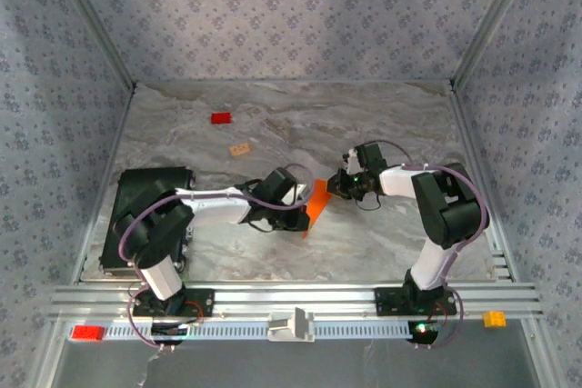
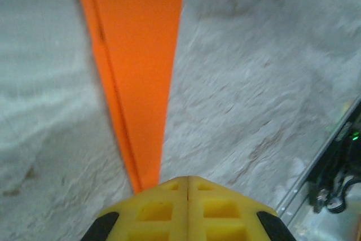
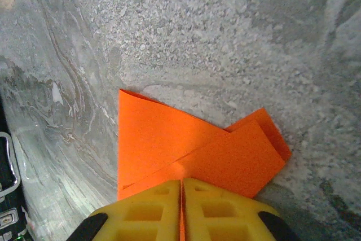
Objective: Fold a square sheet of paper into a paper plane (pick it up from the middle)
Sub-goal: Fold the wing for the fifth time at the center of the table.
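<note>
- The table is a grey marbled slab (image 1: 382, 124) inside an aluminium frame, and the walls around it have pale blue patterned wallpaper (image 1: 273, 6).
- Far back on the left lies a small red block (image 1: 220, 118). A small tan block (image 1: 240, 148) lies a little nearer, well apart from the arms.
- A black box-shaped device (image 1: 145, 190) sits at the left side, beside the left arm.
- The thin bright orange paper sheet (image 1: 316, 204) is in the middle of the table, between the two arms. It is already folded, and its layers overlap.
- The right gripper (image 3: 181, 182) has its yellow fingers (image 3: 225, 213) closed on the right edge of the orange paper sheet. An orange line shows in the seam between them. In front of them the paper spreads out as a folded shape with one flap turned over on the right.
- The left gripper (image 2: 187, 180) is closed tightly, finger against finger. The paper runs away from it as a long narrow strip with a crease along one side, and its thin end reaches the tip of one finger. Whether that end is really pinched, I cannot tell.
</note>
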Controlling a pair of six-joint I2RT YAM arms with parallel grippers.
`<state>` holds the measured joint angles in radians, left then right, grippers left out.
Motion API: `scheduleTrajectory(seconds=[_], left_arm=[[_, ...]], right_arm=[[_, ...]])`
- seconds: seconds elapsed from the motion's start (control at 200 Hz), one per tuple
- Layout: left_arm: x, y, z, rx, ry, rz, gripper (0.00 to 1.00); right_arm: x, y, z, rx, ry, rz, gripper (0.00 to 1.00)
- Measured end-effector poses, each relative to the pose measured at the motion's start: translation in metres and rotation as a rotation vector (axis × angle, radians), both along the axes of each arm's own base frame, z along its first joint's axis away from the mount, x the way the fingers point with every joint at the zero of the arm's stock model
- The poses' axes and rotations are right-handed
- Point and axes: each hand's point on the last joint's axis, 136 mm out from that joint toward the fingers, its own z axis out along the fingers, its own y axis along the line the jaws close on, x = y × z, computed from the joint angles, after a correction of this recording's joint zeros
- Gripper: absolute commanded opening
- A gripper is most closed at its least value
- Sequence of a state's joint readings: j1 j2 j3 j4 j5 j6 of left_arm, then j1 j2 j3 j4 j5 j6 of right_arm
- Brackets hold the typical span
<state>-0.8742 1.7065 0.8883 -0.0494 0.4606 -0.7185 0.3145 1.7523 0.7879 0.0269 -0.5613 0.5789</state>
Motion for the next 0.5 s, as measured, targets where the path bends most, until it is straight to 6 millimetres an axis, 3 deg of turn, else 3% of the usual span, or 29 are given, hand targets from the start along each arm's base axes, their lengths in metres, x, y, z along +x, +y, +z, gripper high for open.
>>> scheduleTrajectory(seconds=[0.095,0.2,0.335,0.5], left_arm=[[0.021,-0.009,0.015,-0.038,-0.023,0.022,0.03],[0.039,-0.018,0.017,-0.055,-0.029,0.028,0.06],[0.053,-0.03,0.0,-0.033,-0.01,0.021,0.04],[0.05,-0.028,-0.029,0.014,0.041,0.019,0.0]], right_arm=[[0.0,-0.001,0.0,0.0,0.0,-0.002,0.12],[0.0,-0.001,0.0,0.002,0.001,-0.001,0.12],[0.0,0.0,0.0,0.003,0.0,-0.001,0.12],[0.001,-0.002,0.002,0.004,-0.002,-0.005,0.14]])
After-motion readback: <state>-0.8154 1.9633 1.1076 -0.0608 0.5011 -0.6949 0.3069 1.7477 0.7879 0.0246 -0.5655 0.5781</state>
